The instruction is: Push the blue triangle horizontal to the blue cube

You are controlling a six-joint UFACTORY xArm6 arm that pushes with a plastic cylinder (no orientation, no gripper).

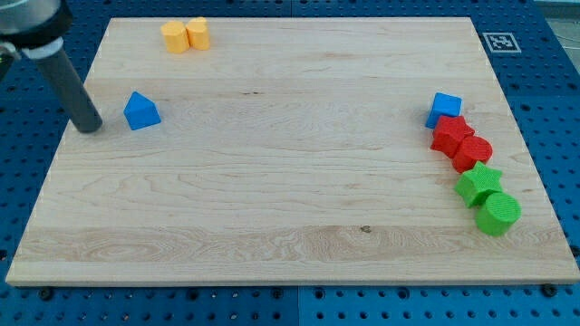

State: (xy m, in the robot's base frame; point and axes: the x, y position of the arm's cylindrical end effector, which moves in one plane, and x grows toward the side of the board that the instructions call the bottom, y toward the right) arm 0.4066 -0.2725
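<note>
Our dark rod's tip [90, 127] rested on the wooden board [272, 199] at the frame's left, just left of the small blue triangle block [141, 110], with a narrow gap between them. It carried no jaws and touched nothing but the board. The blue cube [444, 108] sat far off at the right edge, touching a red block [450, 134].

You see the blue triangle [141, 111] flat on the board at the frame's upper left; the blue cube [444, 109] sits far right, roughly level.
</note>
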